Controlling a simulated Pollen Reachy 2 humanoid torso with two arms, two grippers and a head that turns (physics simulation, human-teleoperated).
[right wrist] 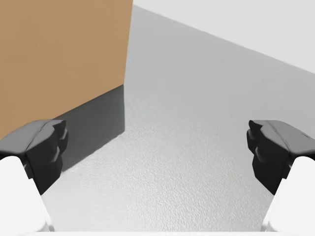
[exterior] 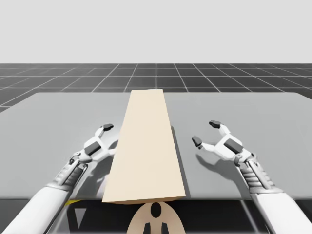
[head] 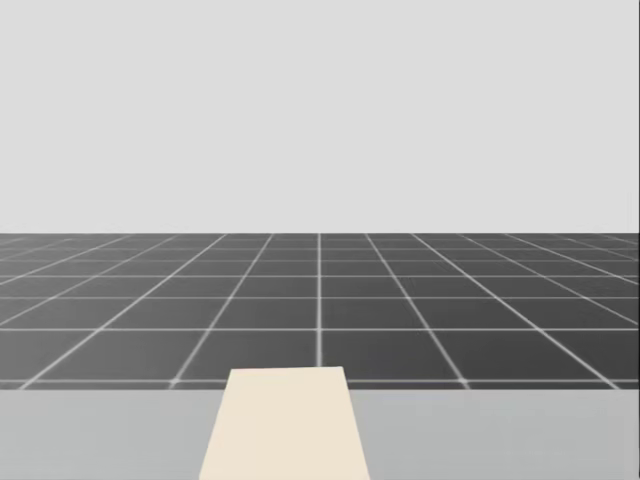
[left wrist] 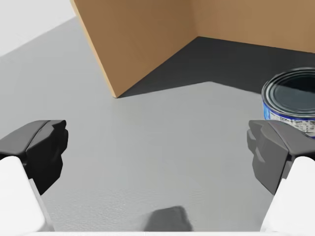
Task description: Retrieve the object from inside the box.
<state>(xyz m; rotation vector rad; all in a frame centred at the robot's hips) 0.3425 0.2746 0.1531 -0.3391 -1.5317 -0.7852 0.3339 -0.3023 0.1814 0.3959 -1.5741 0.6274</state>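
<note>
A long tan box (exterior: 145, 146) lies along the middle of the grey table (exterior: 253, 112), and its top also shows in the head view (head: 285, 425). In the left wrist view the box's brown inner walls (left wrist: 142, 39) open toward my left gripper (left wrist: 157, 147). A blue can (left wrist: 290, 101) with a dark lid stands upright in that opening, just ahead of one fingertip and off to the side of the gap. My left gripper (exterior: 109, 139) is open beside the box's left side. On the box's other side my right gripper (exterior: 205, 132) is open, facing the box's outer wall (right wrist: 59, 54).
Bare grey table (right wrist: 197, 123) lies ahead of my right gripper (right wrist: 157, 147). The table's far edge (head: 500, 390) runs just past the box's far end, with a dark gridded floor (head: 320, 300) beyond it.
</note>
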